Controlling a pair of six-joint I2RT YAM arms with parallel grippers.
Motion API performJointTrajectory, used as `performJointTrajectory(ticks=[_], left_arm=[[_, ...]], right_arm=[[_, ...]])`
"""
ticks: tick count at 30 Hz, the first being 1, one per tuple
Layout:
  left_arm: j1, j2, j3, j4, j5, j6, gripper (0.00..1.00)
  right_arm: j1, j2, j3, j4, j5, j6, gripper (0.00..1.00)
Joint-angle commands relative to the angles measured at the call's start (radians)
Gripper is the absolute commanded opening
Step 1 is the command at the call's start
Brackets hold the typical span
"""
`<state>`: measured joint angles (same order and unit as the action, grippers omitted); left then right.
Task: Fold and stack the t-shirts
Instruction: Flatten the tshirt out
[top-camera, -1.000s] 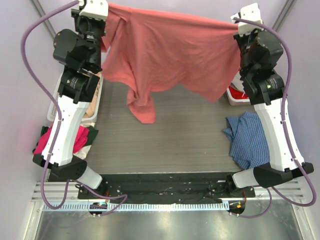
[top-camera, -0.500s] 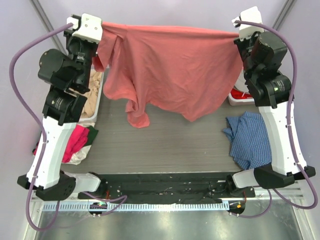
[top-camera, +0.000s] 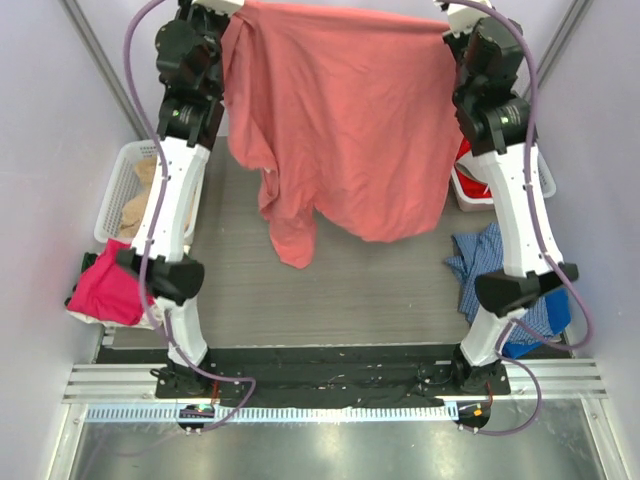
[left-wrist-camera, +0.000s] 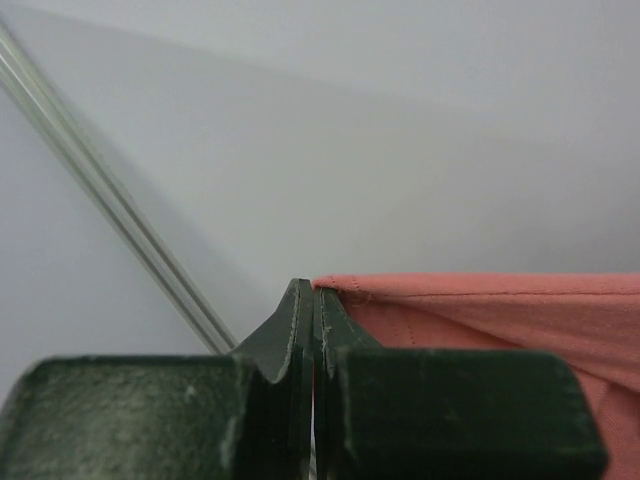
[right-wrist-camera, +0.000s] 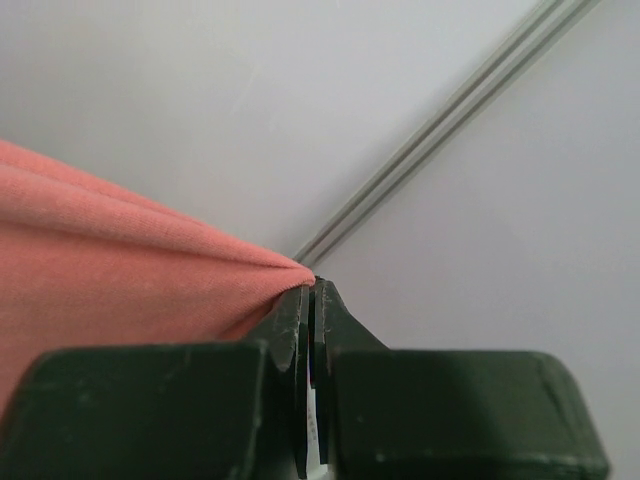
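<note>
Hanging between two raised arms, the salmon-red t-shirt (top-camera: 350, 120) drapes above the far edge of the table (top-camera: 380, 290). Both arms have drawn closer together than a second ago, so the cloth hangs longer, probably ready for laying flat. Both the left gripper (left-wrist-camera: 315, 300) and the right gripper (right-wrist-camera: 312, 295) are pinched tight on a top corner. Overhead, only the left gripper's tips are cut off, and whether the twisted lower end touches the table is unclear.

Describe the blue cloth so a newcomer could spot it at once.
Find the table, then its right edge, beside the right arm. The blue cloth lies crumpled there, partly behind that arm. It alone is blue and checked; the salmon t-shirt held up above the table is plain.
</note>
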<state>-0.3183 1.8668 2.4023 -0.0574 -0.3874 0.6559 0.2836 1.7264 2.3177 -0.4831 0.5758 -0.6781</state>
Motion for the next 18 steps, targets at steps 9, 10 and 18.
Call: performJointTrajectory(ticks=[9, 10, 18], left_arm=[[0.070, -0.245, -0.115, 0.257, -0.070, -0.035, 0.00], [0.070, -0.267, -0.143, 0.246, -0.071, -0.041, 0.00], [0.071, -0.518, -0.367, 0.163, -0.030, -0.050, 0.00]], right_arm=[[-0.037, -0.089, 0.066, 0.207, 0.118, -0.071, 0.01], [-0.037, -0.121, 0.051, 0.204, 0.118, -0.067, 0.01], [-0.037, -0.303, -0.135, 0.126, 0.110, -0.018, 0.01]])
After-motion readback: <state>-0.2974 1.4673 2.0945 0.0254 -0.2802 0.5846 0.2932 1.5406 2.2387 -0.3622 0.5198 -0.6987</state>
